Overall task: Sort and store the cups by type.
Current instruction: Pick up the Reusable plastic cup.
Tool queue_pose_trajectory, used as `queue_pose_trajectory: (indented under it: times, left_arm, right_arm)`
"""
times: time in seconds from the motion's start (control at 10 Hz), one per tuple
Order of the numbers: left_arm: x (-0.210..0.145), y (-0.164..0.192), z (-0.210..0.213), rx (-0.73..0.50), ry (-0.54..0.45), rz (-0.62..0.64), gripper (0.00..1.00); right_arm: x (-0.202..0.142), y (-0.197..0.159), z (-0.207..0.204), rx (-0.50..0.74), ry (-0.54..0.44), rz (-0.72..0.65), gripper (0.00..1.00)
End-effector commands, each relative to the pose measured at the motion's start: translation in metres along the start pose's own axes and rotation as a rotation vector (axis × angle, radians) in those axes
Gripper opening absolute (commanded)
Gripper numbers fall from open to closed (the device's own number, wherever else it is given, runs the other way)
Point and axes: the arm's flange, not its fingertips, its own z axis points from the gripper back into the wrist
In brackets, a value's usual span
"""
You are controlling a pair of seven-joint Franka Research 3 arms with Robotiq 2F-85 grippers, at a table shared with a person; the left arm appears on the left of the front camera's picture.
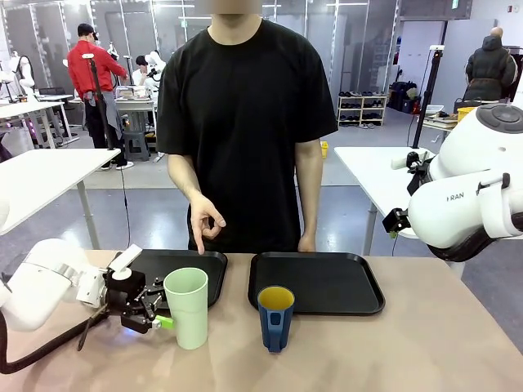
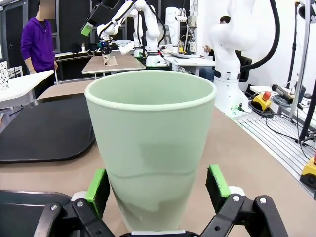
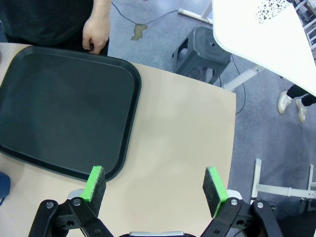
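Observation:
The pale mint-green tumbler (image 1: pixel 186 307) stands upright on the table at the front edge of the left black tray (image 1: pixel 184 260). My left gripper (image 1: pixel 163 309) is open and straddles it low down. In the left wrist view the tumbler (image 2: pixel 150 148) sits between the green pads (image 2: pixel 97 190), which stand close beside its walls. The dark blue handled mug (image 1: pixel 275 317), yellow-orange inside, stands in front of the right black tray (image 1: pixel 327 278). My right gripper (image 3: pixel 155 185) hangs open and empty above the table beside the right tray (image 3: pixel 64 108).
The person stands at the far side, one hand (image 1: pixel 204 224) pointing down at the left tray, the other hand (image 3: pixel 96 32) at the right tray's far edge. The table's right edge (image 3: pixel 232 148) drops to the floor. A sliver of the mug (image 3: pixel 2 187) shows at the right wrist view's left edge.

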Motion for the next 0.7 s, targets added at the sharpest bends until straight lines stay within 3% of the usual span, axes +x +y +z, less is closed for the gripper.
queue_pose_trajectory:
  times: [0.0,0.6]
  left_arm:
    - [-0.004,0.011,-0.012,0.008,-0.020,0.023,1.00]
    - [-0.006,0.016,-0.038,-0.027,-0.027,0.037,1.00]
  right_arm:
    - [0.001,0.000,-0.001,-0.004,0.000,0.008,1.00]
    - [0.001,0.000,-0.001,-0.004,0.000,0.008,1.00]
